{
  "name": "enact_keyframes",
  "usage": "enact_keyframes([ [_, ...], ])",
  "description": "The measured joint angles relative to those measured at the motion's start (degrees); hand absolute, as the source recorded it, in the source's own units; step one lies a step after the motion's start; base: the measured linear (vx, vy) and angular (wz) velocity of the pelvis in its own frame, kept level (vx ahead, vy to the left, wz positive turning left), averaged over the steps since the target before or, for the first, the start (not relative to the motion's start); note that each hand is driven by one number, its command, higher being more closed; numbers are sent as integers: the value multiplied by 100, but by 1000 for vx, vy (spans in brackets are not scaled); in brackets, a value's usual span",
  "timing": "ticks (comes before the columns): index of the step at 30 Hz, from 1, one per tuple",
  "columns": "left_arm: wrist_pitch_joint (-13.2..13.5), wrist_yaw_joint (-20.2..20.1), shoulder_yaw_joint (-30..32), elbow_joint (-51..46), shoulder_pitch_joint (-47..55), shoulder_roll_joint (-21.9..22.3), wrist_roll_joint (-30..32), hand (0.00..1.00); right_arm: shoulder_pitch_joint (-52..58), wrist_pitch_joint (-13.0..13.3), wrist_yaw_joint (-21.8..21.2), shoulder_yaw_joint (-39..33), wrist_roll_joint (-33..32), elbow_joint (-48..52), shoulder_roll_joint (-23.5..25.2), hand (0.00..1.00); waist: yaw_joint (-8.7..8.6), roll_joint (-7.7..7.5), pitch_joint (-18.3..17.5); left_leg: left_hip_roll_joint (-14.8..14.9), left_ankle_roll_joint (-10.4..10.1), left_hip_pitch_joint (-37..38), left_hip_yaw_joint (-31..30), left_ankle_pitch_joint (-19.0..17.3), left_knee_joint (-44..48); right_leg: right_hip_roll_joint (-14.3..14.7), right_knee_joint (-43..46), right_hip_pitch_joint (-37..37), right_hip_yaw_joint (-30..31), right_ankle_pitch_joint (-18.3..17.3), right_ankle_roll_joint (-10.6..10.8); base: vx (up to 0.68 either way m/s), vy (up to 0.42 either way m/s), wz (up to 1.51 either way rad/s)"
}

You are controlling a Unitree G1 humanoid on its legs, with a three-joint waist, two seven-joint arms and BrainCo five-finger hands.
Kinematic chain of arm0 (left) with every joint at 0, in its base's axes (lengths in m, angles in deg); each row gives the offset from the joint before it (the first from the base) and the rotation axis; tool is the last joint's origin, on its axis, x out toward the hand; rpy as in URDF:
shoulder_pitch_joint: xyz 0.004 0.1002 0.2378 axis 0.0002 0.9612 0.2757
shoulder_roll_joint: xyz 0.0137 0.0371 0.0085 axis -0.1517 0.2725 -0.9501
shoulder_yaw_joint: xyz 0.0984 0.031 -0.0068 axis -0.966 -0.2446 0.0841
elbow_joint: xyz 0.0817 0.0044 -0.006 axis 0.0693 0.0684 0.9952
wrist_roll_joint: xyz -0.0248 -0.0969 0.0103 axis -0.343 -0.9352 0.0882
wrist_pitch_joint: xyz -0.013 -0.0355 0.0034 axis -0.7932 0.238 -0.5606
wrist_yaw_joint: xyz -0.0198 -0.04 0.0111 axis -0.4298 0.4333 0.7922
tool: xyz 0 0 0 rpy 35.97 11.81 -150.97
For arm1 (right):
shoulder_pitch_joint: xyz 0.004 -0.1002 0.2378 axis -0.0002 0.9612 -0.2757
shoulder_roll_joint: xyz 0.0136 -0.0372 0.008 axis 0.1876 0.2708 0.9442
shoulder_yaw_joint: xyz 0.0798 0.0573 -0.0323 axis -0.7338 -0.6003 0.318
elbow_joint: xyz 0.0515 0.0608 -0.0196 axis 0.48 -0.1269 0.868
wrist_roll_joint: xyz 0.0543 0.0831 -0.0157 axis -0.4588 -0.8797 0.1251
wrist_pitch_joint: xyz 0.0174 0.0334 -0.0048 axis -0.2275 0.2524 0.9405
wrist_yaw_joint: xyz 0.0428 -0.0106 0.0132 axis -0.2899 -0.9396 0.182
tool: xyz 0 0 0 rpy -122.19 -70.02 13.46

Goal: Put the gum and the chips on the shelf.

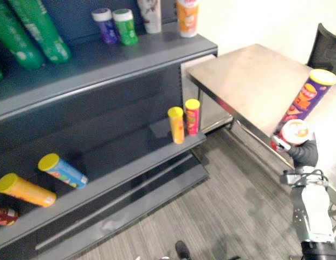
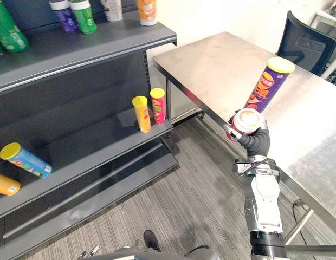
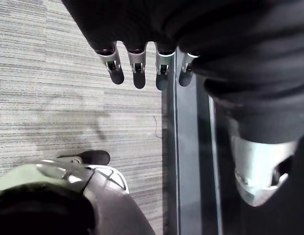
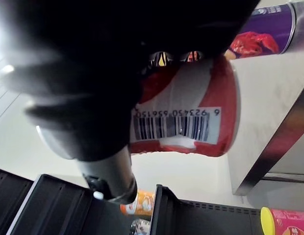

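A red-and-white gum tub is held in my right hand, which is shut on it, just off the near edge of the steel table. The right wrist view shows the tub's barcode side right against the hand. Behind the tub, a tall purple chips can with a yellow lid stands upright on the table. The dark shelf unit is to the left. My left hand hangs open, fingers straight, over the carpet by the shelf's base.
The top shelf carries green tubes, a purple tub, a green tub and an orange can. On the lower shelf stand a yellow can and a red can; others stand at the left. A black chair stands behind the table.
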Motion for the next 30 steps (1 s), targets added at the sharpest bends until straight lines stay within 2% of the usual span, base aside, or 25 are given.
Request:
enact_keyframes([
  [1,1,-4,31,4,-4,6,-24,0,-30,4,-19,60,6,0,-1,100,-2,34,7,21,-95,-69,14,-128,-8,105,-142,-4,8,-1,2,11,87,24],
  [2,7,-7,127,26,-69,-7,-37,0,-32,12,-40,152,12,-27,41,100,-35,-182,-16,-49,-228,-64,317,-385,273,-49,-358,-140,75,26,78,25,71,18],
  [3,10,-7,194,7,-66,-5,-38,0,-47,-2,-69,164,25,-21,56,100,-7,-233,0,88,104,-178,341,-343,852,-134,-219,-199,140,24,77,106,12,-4],
  [4,6,-9,222,22,-17,18,-38,0,-79,10,-123,157,46,13,65,100,81,-149,39,207,119,-73,178,-586,865,-130,-4,-197,194,71,125,57,-3,-11],
  [5,16,-7,239,35,-27,22,-40,0,-58,-8,-162,176,57,-2,123,100,95,-169,60,166,-18,19,149,-525,722,-134,-35,-201,292,158,105,38,4,-6],
  [9,21,-12,241,12,-21,23,-43,0,-117,-9,-313,222,119,1,121,100,135,-177,54,170,-93,25,152,-445,435,84,-288,-239,285,276,44,12,-1,6],
  [12,94,-23,247,10,30,32,-178,0,-182,-9,-542,396,118,-1,115,100,156,-169,55,173,-174,35,119,-284,276,123,-279,-269,270,276,43,65,-19,2],
  [14,182,-21,250,-14,74,59,-263,0,-219,-9,-697,513,117,-1,95,100,165,-166,54,178,-151,33,22,-208,261,105,-204,-259,245,279,47,94,-22,10],
  [17,215,-25,241,-150,77,127,-264,0,-330,-17,-881,695,111,-9,83,100,214,-172,83,151,-113,33,-139,-212,419,-68,75,-187,234,277,47,111,-4,32],
  [19,223,-60,238,-297,77,121,-268,0,-401,-35,-1029,889,104,-14,85,100,264,-190,149,135,50,34,-363,-316,698,-224,346,16,243,283,55,105,-5,63],
  [20,220,-60,238,-353,78,121,-268,0,-405,-37,-1071,954,105,-14,88,100,298,-198,154,120,64,26,-474,-370,791,-276,429,37,296,286,56,102,8,69],
  [21,221,-58,234,-427,92,121,-258,0,-403,-55,-1141,1076,105,-14,103,100,355,-228,189,75,100,11,-666,-481,936,-375,628,56,631,306,22,85,39,90],
  [22,223,-47,175,-469,99,119,-248,0,-394,-71,-1206,1123,103,-14,110,100,355,-209,303,47,188,18,-984,-634,1145,-416,1020,-34,1447,409,-350,131,67,124],
  [23,223,-17,109,-528,100,105,-230,0,-360,-75,-1239,1138,101,-15,116,100,318,-143,365,70,258,-28,-1287,-726,1341,-273,1320,-290,2332,307,-521,98,63,130],
  [24,222,7,50,-548,97,67,-210,0,-312,-76,-1250,1155,99,-12,141,100,266,-73,393,105,277,-116,-1520,-783,1461,-10,1280,-407,2952,105,-305,93,20,159],
  [25,228,47,-47,-570,62,-9,-199,0,-246,-77,-1249,1221,98,12,165,100,191,-121,400,116,292,-238,-1951,-795,1585,568,1005,-538,3982,-193,1,100,-16,188],
  [26,214,122,-81,-550,58,-158,-196,0,-219,-76,-1255,1364,98,27,197,100,172,-219,449,5,274,-309,-2179,-785,1623,878,722,-697,4605,-246,147,108,-31,178],
  [28,205,167,-95,-545,59,-220,-201,0,-189,-69,-1268,1493,92,83,227,100,198,-344,487,-107,213,-315,-2312,-760,1688,971,570,-820,4920,-201,222,110,-34,109],
  [30,191,187,-139,-547,49,-271,-202,0,-135,-39,-1308,1637,14,196,233,100,228,-317,517,-188,158,-384,-2622,-891,1968,1154,349,-898,5209,-139,317,116,-53,88],
])
